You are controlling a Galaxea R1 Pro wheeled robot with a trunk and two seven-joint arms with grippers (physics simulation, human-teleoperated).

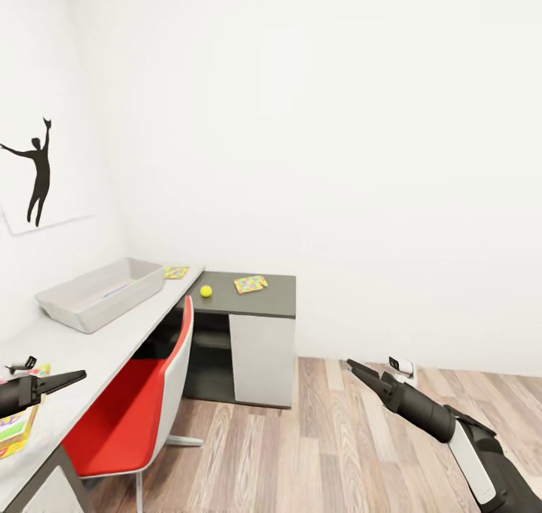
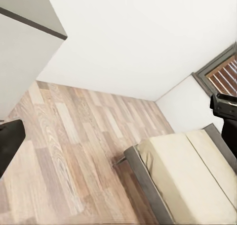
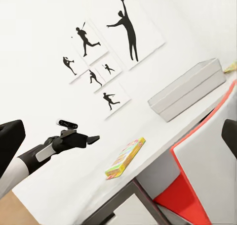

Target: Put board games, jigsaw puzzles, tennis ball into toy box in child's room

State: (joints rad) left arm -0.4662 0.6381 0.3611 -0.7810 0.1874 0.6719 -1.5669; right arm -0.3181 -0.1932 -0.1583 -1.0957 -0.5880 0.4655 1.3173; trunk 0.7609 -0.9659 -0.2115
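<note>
The grey toy box (image 1: pixel 102 293) sits on the long white desk (image 1: pixel 83 347); the right wrist view has the toy box (image 3: pixel 190 89) too. A colourful board game (image 1: pixel 16 426) lies at the desk's near end, just below my left gripper (image 1: pixel 75 377), which is open and holds nothing. The board game (image 3: pixel 126 158) lies flat by the desk edge. A yellow tennis ball (image 1: pixel 205 291) and a jigsaw puzzle (image 1: pixel 251 283) rest on the dark cabinet top (image 1: pixel 278 298). A second puzzle (image 1: pixel 176 272) lies beside the box. My right gripper (image 1: pixel 354 365) hangs open over the floor.
A red and white chair (image 1: pixel 128 415) is tucked against the desk between me and the cabinet. Wood floor (image 1: pixel 324 453) stretches to the right. The left wrist view looks down on a beige bed (image 2: pixel 187 170) and a window (image 2: pixel 224 74). Silhouette posters (image 3: pixel 103 47) hang above the desk.
</note>
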